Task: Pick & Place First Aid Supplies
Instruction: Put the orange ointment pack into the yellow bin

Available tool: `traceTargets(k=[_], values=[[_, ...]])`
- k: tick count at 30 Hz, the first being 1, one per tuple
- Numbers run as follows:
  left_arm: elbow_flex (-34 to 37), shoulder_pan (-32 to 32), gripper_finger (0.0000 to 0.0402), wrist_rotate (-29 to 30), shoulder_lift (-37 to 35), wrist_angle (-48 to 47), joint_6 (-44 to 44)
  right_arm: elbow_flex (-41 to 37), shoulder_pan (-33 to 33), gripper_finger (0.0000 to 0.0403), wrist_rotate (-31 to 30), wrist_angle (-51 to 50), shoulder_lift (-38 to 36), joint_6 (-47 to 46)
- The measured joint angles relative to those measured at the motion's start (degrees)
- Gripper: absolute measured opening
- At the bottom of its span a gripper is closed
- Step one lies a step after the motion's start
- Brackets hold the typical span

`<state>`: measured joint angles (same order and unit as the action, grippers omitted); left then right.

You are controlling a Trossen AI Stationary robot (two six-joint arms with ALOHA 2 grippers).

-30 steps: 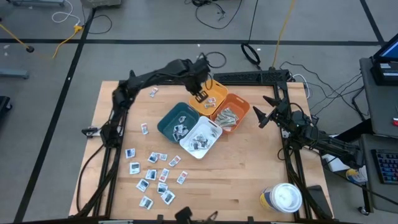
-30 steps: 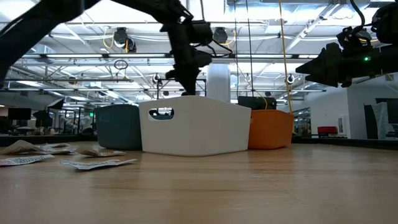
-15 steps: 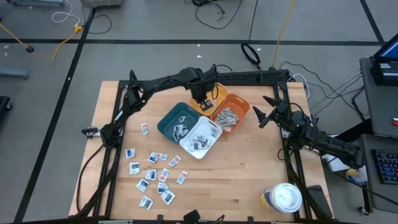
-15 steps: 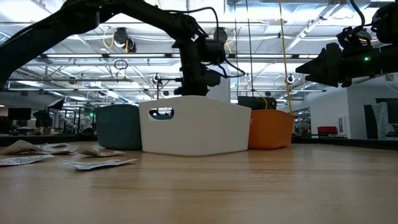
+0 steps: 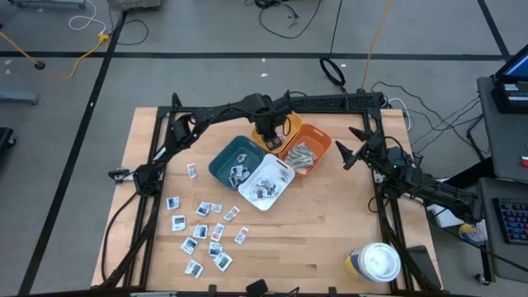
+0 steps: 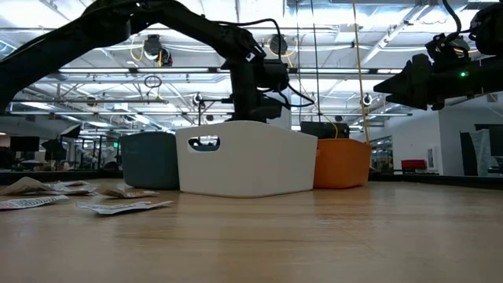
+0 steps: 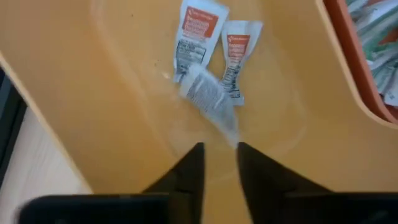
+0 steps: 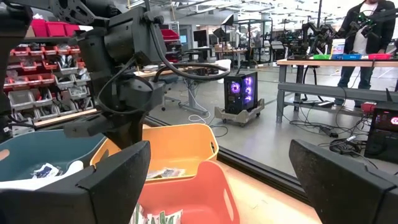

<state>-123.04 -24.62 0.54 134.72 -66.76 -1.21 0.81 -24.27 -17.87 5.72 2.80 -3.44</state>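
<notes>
The left gripper hung over the yellow bin, upper centre of the overhead frame, its jaws a narrow gap apart and holding nothing I could see; a blurred white packet lay or fell just past the fingertips, beside two red-marked packets on the bin floor. The right gripper waited at centre-right, jaws wide apart and empty. Many packets lay scattered on the table at lower left. As I judged it, the slight opening might let the packet cling to a finger and ride back out, or the fingers might clip the yellow rim or the neighbouring orange bin when lifting away
</notes>
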Motion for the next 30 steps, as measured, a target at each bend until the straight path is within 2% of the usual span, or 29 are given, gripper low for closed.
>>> traceTargets(k=[7,13,21,25,30], values=[[0.00,0.02,0.0237,-0.55,-0.58,-0.13,2.94,0.01,0.00,0.0377,0.00,0.00,0.01,0.02],[0.04,-0.99,0.0304,-0.55,-3.71,0.48,2.05,-0.01,0.00,0.0377,0.00,0.00,0.01,0.00],[0.02,-3.99,0.0341,-0.54,-6.94,0.40,-1.34,-0.01,-0.01,0.0377,-0.01,0.00,0.00,0.02],[0.02,-6.27,0.0339,-1.36,-7.86,-1.77,-4.88,-0.01,-0.02,0.0377,0.00,0.00,-0.01,0.00],[0.02,-9.49,0.0326,-2.08,-8.15,-3.97,-5.10,0.00,-0.02,0.0377,0.00,0.00,-0.01,0.00]])
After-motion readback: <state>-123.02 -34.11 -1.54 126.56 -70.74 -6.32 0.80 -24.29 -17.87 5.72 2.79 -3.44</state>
